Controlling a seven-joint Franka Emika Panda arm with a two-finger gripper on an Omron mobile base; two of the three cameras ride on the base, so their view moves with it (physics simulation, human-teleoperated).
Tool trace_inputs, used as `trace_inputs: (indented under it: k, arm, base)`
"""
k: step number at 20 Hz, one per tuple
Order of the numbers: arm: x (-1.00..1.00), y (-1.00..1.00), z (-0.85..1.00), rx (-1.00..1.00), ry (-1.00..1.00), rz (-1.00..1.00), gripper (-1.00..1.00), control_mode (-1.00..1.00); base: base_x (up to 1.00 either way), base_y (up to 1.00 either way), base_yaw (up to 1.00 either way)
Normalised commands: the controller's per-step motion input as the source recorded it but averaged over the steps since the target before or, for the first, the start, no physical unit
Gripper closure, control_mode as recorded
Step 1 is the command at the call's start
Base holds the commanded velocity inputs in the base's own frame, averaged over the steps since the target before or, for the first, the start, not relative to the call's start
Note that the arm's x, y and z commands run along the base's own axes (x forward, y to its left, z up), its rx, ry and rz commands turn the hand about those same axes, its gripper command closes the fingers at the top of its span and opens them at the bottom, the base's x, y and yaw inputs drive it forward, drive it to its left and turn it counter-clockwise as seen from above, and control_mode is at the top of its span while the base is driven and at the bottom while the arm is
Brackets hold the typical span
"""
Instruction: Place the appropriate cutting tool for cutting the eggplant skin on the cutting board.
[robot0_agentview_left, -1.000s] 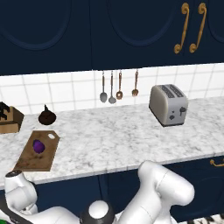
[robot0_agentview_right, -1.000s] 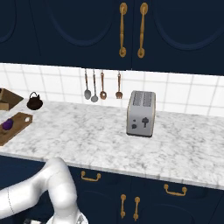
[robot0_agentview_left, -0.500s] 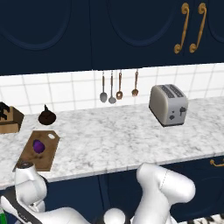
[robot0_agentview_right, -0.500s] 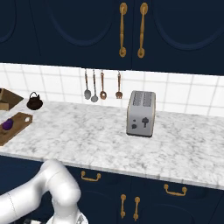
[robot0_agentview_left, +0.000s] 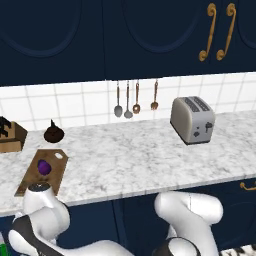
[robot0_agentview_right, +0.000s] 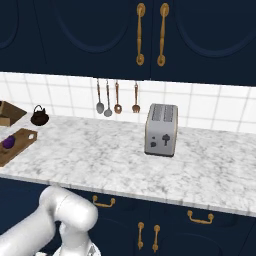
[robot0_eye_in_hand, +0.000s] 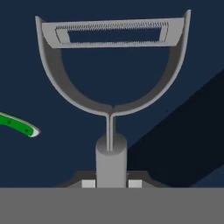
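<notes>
Peeler: the peeler (robot0_eye_in_hand: 111, 87) fills the middle of the hand view, its loop head and blade away from the hand, its straight handle running down to the fingers.
Gripper: the gripper (robot0_eye_in_hand: 111, 183) is closed on the upper part of the peeler handle; a pale pad shows on each side of the handle, touching it. The hold is high on the handle, not at its middle.
Place of the hand: behind the peeler is dark blue, like the cabinet fronts, so I judge the hand is low, below the counter edge, at the left.
Board: the board (robot0_agentview_left: 31, 176) lies at the near left of the counter (robot0_agentview_left: 135, 155), with the pale hole at its far corner.
Eggplant: the eggplant (robot0_agentview_left: 44, 166) sits on the far half of the board; the near half is bare.
Green tool: the tip of a green-handled tool (robot0_eye_in_hand: 17, 124) shows left of the peeler, well apart from it.
Risk: on the way up, the long head may hit the counter edge, because the hand starts below it. With a hold so near the head the peeler may turn or slip between the fingers.
Risk at placing: if it is let go over the far half, it may land on the eggplant and push it off the board.
</notes>
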Motion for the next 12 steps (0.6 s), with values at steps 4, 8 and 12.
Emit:
trace_inputs:
  k: [4, 8, 12]
  arm:
    - [-0.09, -0.46, 1.0, -0.06, 0.0, -0.16, 1.0, -1.0]
    - [0.04, -0.34, 1.0, -0.07, 0.0, -0.13, 1.0, -1.0]
    - [0.3, -0.13, 1.0, -0.08, 0.0, -0.08, 1.0, -1.0]
  base:
    - [0.0, 0.0, 0.0]
    - [0.0, 0.0, 0.0]
    - [0.0, 0.0, 0.0]
